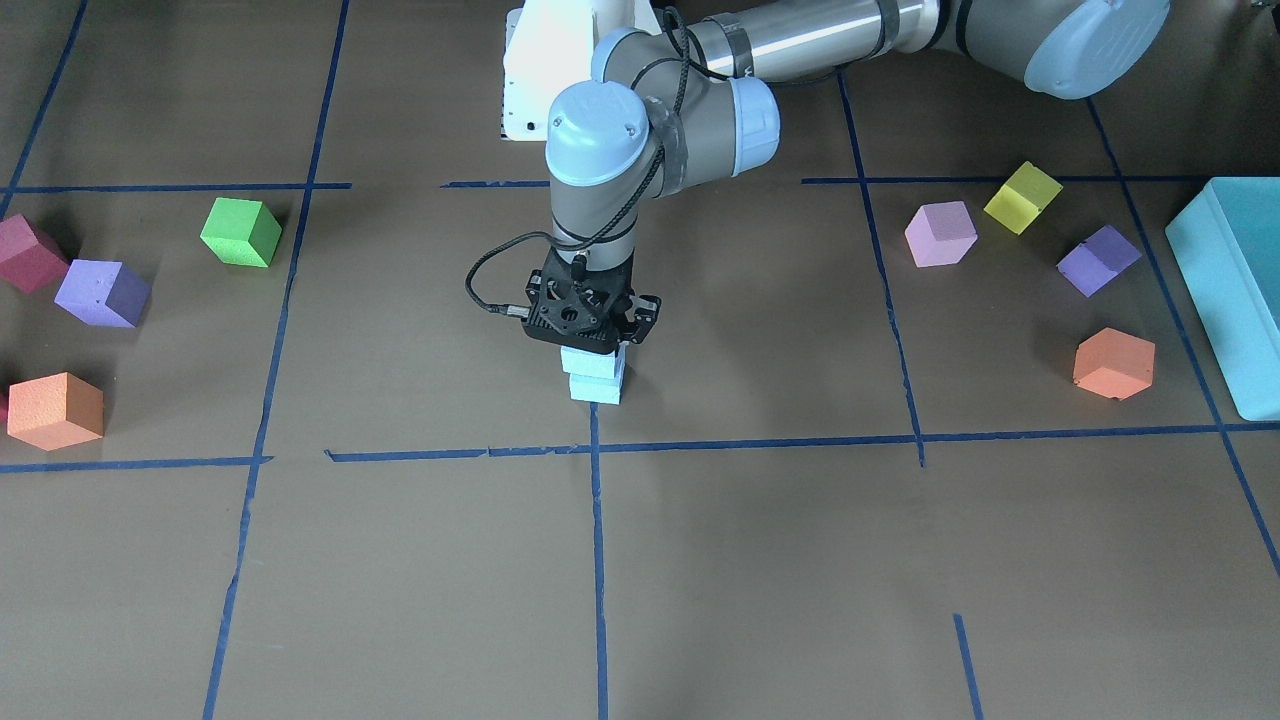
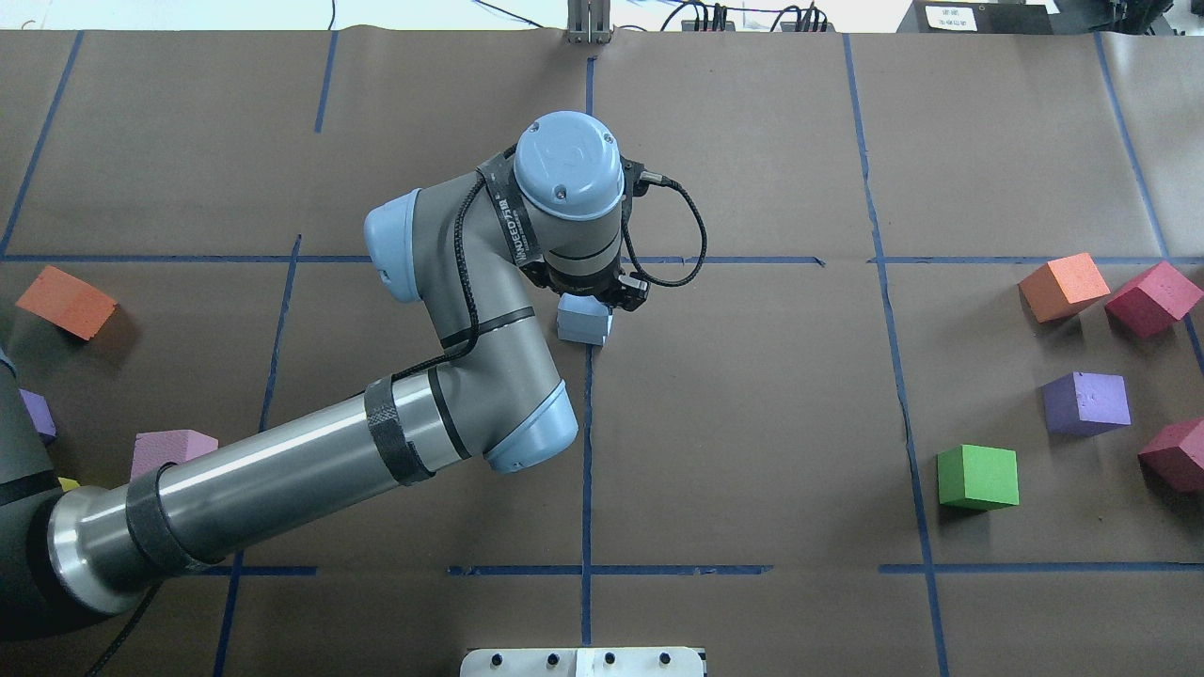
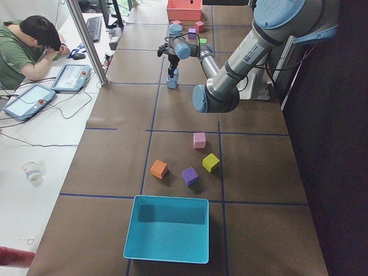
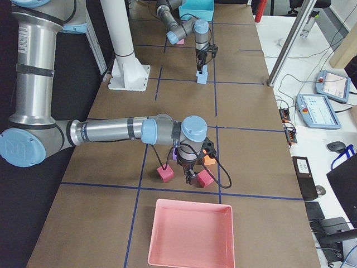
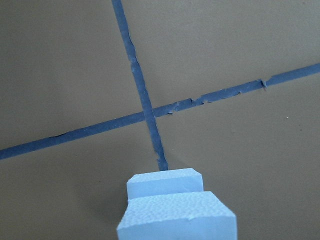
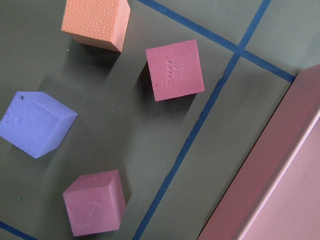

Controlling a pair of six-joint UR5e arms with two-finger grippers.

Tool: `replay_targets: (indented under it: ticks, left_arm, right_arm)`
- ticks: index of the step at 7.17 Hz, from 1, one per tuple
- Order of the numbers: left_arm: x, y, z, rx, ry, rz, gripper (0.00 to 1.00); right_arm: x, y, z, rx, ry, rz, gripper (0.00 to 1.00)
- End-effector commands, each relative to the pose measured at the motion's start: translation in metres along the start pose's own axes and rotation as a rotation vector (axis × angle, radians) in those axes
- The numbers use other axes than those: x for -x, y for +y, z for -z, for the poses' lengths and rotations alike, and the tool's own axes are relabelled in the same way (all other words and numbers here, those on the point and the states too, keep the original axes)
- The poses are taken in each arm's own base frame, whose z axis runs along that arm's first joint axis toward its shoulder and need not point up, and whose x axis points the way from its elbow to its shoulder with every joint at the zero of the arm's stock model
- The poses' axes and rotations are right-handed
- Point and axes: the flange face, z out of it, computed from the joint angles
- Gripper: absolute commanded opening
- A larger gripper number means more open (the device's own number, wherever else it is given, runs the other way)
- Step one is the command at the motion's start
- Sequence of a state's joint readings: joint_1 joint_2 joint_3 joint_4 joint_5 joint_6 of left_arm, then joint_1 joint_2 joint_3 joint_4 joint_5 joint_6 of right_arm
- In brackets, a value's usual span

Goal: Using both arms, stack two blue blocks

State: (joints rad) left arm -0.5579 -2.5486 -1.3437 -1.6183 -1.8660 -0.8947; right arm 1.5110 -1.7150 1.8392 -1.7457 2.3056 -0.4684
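The two blue blocks stand stacked at the table's middle, on a tape line just short of a crossing. The upper blue block (image 1: 594, 361) sits slightly offset on the lower blue block (image 1: 597, 390). My left gripper (image 1: 592, 345) points straight down and is shut on the upper block. The left wrist view shows the upper block (image 5: 176, 217) close up, with the lower block (image 5: 165, 183) under it. Only one blue block (image 2: 583, 322) shows in the overhead view. My right gripper (image 4: 190, 176) hovers over maroon cubes near the pink tray. I cannot tell if it is open or shut.
Coloured cubes lie on both sides: green (image 1: 241, 232), purple (image 1: 102, 293), orange (image 1: 56, 410), pink (image 1: 940, 234), yellow (image 1: 1022, 197). A large teal box (image 1: 1225, 290) stands at the left arm's end. A pink tray (image 4: 189, 234) stands at the right arm's end.
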Motion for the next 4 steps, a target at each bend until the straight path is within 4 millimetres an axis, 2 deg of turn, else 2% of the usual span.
replay_targets:
  ticks: [1, 2, 3, 4]
  left_arm:
    - [-0.0008, -0.0021, -0.0026, 0.005, -0.006, -0.015, 0.47]
    - [-0.0004, -0.0027, -0.0015, 0.004, -0.004, -0.014, 0.62]
    - [0.0041, -0.0075, 0.0030, 0.002, -0.001, -0.007, 0.66]
    - [0.0062, -0.0098, 0.0052, -0.002, -0.001, -0.003, 0.88]
  right_arm:
    - [0.0001, 0.0001, -0.0001, 0.000, -0.002, -0.002, 1.00]
    - [0.0001, -0.0001, 0.0000, -0.001, -0.001, -0.001, 1.00]
    - [0.0006, -0.0003, 0.0006, -0.002, -0.001, 0.001, 1.00]
    - [0.0006, -0.0003, 0.0006, -0.002, -0.001, 0.001, 1.00]
